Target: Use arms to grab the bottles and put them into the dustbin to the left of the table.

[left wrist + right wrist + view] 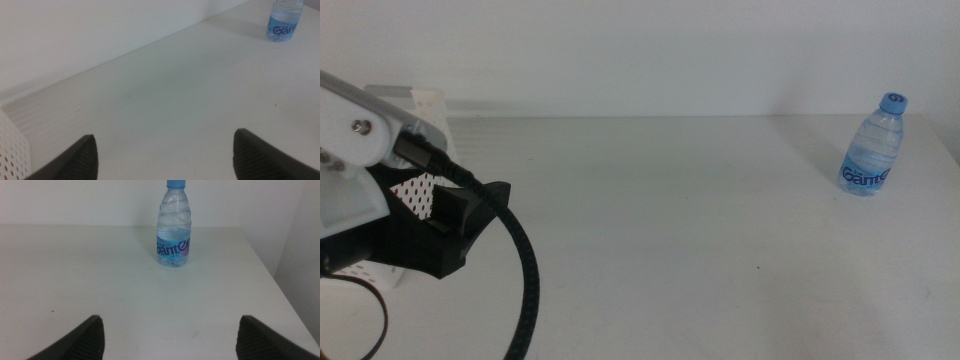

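A small clear water bottle with a blue cap stands upright at the far right of the white table. It also shows in the left wrist view and in the right wrist view. My left arm hangs over the white perforated dustbin at the table's left end. My left gripper is open and empty, far from the bottle. My right gripper is open and empty, facing the bottle with a stretch of table between; it is out of the middle view. The yellow tea bottle and the red can are out of view.
A white wall runs behind the table. The table's right edge lies close beside the bottle. The dustbin's perforated wall shows beside my left jaw. A black cable loops down from the left arm.
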{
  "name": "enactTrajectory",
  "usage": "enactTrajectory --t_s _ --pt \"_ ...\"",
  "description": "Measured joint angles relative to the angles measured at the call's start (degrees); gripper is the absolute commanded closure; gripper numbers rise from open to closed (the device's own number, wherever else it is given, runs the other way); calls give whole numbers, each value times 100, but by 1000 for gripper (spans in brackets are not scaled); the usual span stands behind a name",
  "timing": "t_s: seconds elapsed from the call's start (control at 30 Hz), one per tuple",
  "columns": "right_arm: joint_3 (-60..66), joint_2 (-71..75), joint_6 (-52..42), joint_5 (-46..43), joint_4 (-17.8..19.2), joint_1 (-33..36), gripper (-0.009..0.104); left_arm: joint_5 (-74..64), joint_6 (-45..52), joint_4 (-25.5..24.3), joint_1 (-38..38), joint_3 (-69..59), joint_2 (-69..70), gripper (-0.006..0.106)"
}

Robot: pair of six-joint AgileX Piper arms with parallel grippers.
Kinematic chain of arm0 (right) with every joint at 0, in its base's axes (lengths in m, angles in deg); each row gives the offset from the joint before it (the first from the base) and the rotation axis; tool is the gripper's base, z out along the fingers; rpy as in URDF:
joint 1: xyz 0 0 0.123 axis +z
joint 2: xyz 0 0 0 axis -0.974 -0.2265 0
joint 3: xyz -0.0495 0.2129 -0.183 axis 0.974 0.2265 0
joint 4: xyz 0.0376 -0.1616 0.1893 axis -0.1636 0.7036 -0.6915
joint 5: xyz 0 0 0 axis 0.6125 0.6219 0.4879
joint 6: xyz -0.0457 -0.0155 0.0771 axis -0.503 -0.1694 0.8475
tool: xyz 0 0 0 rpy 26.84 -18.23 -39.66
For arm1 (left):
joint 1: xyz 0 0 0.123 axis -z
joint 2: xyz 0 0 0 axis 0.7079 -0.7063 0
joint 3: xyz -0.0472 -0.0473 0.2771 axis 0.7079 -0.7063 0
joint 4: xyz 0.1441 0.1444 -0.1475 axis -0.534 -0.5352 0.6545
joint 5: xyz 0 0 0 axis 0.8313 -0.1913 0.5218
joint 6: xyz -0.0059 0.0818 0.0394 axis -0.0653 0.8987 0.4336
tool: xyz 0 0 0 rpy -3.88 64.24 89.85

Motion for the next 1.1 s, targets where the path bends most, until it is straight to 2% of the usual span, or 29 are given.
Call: enactTrajectory --t_s 0.2,0.33,0.57,0.73,0.83,1.1 --pt "-1085 -433 0 773 -11 0 20 0 -6 0 0 0 0 14" --pt "-1929 -1153 0 956 0 0 20 0 -6 0 0 0 0 14" --pt "-3106 -2763 0 927 5 0 20 0 -6 0 0 0 0 14" --pt "-3379 -3822 88 538 25 0 20 0 -6 0 0 0 0 14" --pt "-3264 -4325 156 19 70 0 20 0 -6 0 0 0 0 14" --pt "-2115 -5437 191 -2810 129 0 20 0 -6 0 0 0 0 14"
